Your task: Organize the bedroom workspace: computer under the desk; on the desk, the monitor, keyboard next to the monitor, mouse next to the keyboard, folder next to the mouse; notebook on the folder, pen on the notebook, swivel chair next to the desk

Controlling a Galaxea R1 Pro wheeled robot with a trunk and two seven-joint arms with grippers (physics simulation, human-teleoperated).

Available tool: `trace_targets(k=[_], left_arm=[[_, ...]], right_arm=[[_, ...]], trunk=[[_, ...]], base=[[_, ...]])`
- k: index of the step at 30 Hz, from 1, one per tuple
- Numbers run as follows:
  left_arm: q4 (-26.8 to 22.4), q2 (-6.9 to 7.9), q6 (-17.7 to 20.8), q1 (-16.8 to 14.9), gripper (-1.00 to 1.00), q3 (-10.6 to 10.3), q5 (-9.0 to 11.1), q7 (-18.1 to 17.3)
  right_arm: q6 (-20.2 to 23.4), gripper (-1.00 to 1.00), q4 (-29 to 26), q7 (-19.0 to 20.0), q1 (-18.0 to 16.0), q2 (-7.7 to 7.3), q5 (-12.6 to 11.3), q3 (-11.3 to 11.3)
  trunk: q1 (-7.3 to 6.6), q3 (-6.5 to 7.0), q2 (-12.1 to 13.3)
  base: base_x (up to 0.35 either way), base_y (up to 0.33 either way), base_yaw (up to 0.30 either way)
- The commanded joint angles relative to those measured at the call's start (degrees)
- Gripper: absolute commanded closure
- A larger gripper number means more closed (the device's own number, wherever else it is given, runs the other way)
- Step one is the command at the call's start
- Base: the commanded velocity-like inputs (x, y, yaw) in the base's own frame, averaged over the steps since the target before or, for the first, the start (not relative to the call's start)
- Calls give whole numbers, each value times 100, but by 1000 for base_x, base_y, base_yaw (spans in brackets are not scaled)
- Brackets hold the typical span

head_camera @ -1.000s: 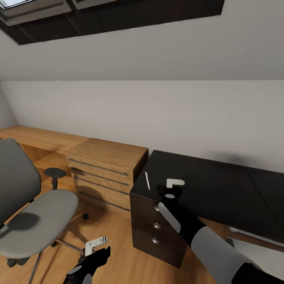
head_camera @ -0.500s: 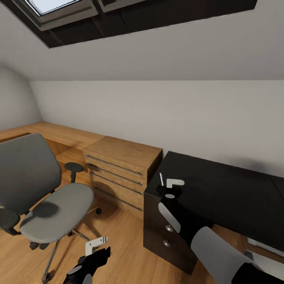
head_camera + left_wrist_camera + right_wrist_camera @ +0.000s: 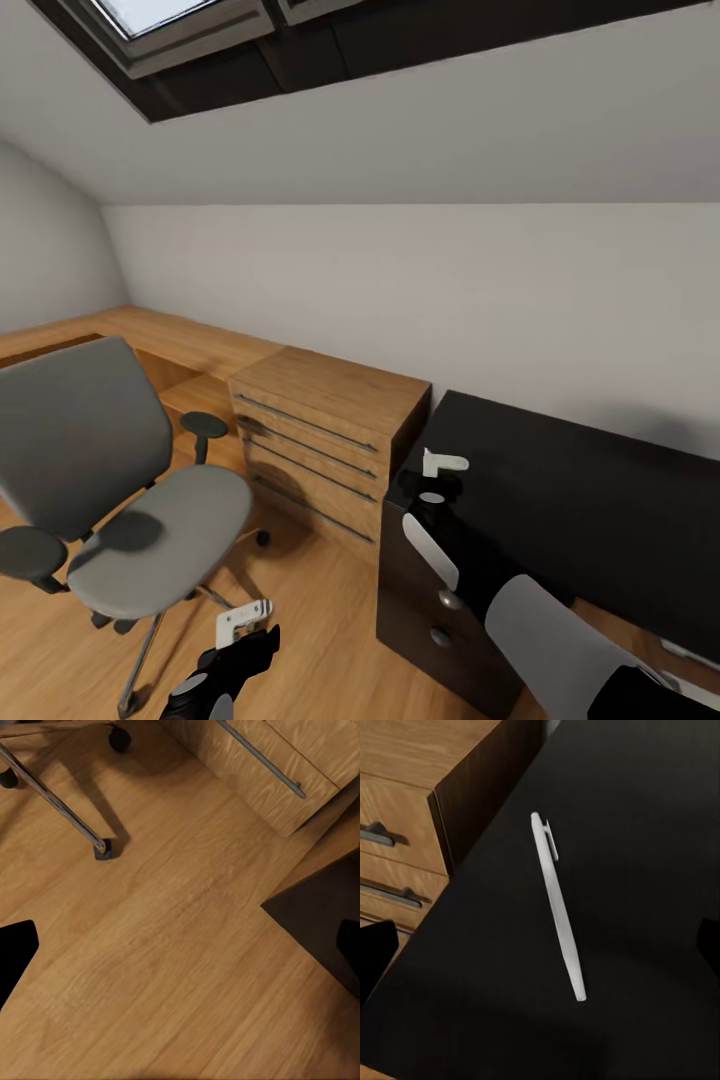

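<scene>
A white pen [image 3: 556, 904] lies flat on the black desk [image 3: 645, 810] top near its left end, directly under my right gripper [image 3: 540, 952], whose jaws stand wide apart and hold nothing. In the head view the right gripper [image 3: 432, 482] hovers over the desk's [image 3: 590, 490] left corner and covers the pen. The grey swivel chair [image 3: 130, 500] stands on the floor at the left with a bare seat. My left gripper [image 3: 238, 640] hangs low and open over the floor, between the chair and the desk.
A wooden drawer unit [image 3: 330, 430] stands against the wall between chair and desk, with a long wooden counter [image 3: 150, 340] behind the chair. The desk's drawer front [image 3: 440, 610] faces me. A chair leg with its caster [image 3: 105, 847] lies near my left gripper. A sloped ceiling with a skylight [image 3: 180, 20] is overhead.
The whole view has swung left, so the chair and drawers sit further right in the picture. The pen seen beside my right gripper is now covered by it. Both arms hold their pose.
</scene>
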Motion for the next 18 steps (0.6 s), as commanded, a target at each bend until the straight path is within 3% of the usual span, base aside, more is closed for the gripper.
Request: trace_targets(k=[1,10,18], left_arm=[[-8,2,17,-3,-100,-9,60,54],[-8,1,14,-3,-100,-8,60,51],[-16,1,12,-3,-100,-9,60,46]], right_arm=[[33,-100,-6,-41,-7,-6,-22,21],[34,-100,82,586,-7,-25,-7,7],[33,-100,304,744,-7,-33,-5,-21]], trunk=[[1,-6,-3],[1,-6,-3],[1,-6,-3]], base=[[53,0,3],[162,0,0],[70,0,0]])
